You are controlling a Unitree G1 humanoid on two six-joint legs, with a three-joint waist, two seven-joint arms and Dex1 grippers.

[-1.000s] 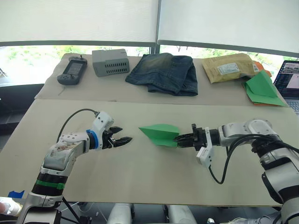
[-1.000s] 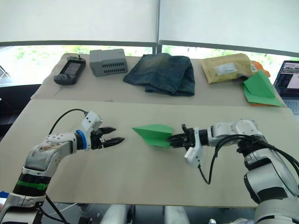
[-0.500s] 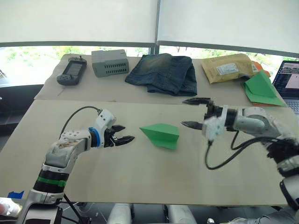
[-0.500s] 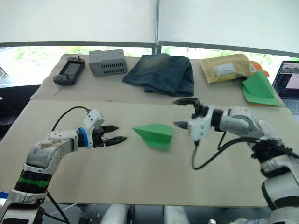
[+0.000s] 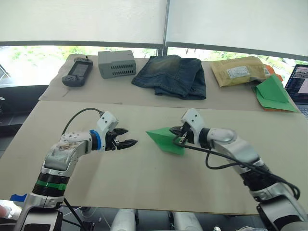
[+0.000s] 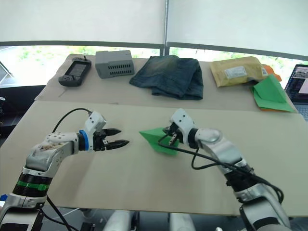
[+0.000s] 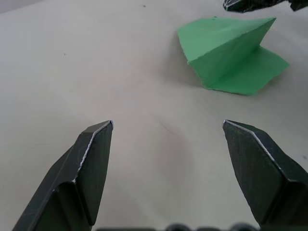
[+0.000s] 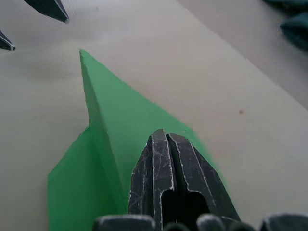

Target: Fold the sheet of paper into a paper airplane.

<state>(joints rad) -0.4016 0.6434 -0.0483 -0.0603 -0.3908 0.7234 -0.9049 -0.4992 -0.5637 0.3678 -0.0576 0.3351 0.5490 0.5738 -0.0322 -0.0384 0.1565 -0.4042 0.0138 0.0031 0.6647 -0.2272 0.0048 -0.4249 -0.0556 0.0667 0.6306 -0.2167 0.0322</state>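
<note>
Paper airplane (image 5: pixel 166 140) sits mid-table on the beige table (image 5: pixel 144 183), a bright green folded wedge with its nose pointing toward 9 o'clock and its tail at 3 o'clock. Right gripper (image 5: pixel 176 136) is at the tail end, over the back of the fold; in the right wrist view the two black fingers (image 8: pixel 161 168) are pressed together with no gap, lying over the green paper, and whether any paper is pinched between them cannot be told. Left gripper (image 5: pixel 130 142) is at 9 o'clock of the airplane, near its nose but apart from it, fingers spread wide with nothing between them; the left wrist view shows bare table between the two fingertips (image 7: pixel 98 139) and the airplane beyond. Along the far strip of table, at 12 o'clock: handheld game console (image 5: pixel 77 72) at 10–11 o'clock, grey vented box (image 5: pixel 116 63) beside it, folded jeans (image 5: pixel 172 76) at 12, padded yellow mailer (image 5: pixel 238 70) at 1 o'clock, green paper heap (image 5: pixel 273 94) with an orange sheet under it at 2 o'clock, and a laptop (image 5: pixel 298 85) at the edge past that.
</note>
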